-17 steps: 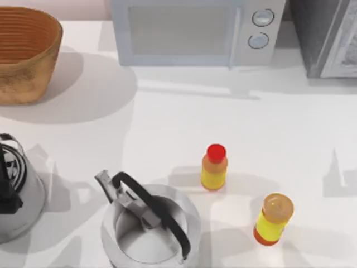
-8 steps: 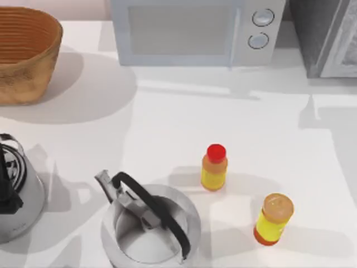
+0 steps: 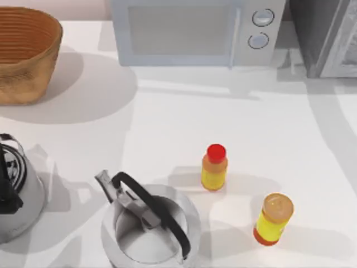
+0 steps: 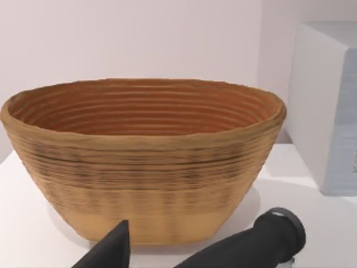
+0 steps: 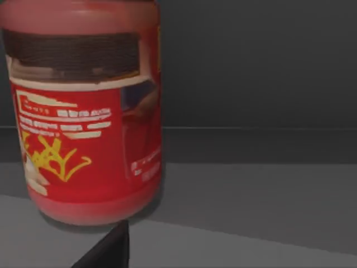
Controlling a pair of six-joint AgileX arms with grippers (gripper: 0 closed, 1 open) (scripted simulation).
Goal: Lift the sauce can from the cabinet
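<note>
You've got the sauce can (image 5: pixel 83 111) right up close in the right wrist view, standing upright on a smooth dark grey floor inside the cabinet (image 5: pixel 256 67), with a flat dark back wall behind it. It's a short, fat cylinder with a glossy red label, white print lines, a yellow squiggle and a dark band near the top. 1 dark wedge-shaped fingertip (image 5: pixel 109 248) of the right arm pokes in just below the can's base, near it but not touching as far as you can see; with only that 1 tip in sight, you can't tell how wide the jaws are, and nothing looks gripped. From the top view the cabinet (image 3: pixel 326 36) is the dark grey box at the desk's far right corner, with a lighter grey framed door panel, right beside the white microwave (image 3: pixel 195 30) with its 2 round knobs. On the white desk (image 3: pixel 167 123) you've got a yellow bottle with red cap (image 3: pixel 215 167), a yellow bottle with orange cap (image 3: pixel 274 219) nearer the front right, a shiny metal kettle (image 3: pixel 149 226) with a black arched handle, and a second kettle (image 3: pixel 14 195) at the left edge. The left wrist view looks at the ribbed woven basket (image 4: pixel 142 162), an oval tan bowl shape, with a dark fingertip (image 4: pixel 111 251) and a rounded black handle low in front; you can't tell the left jaws' opening either.
</note>
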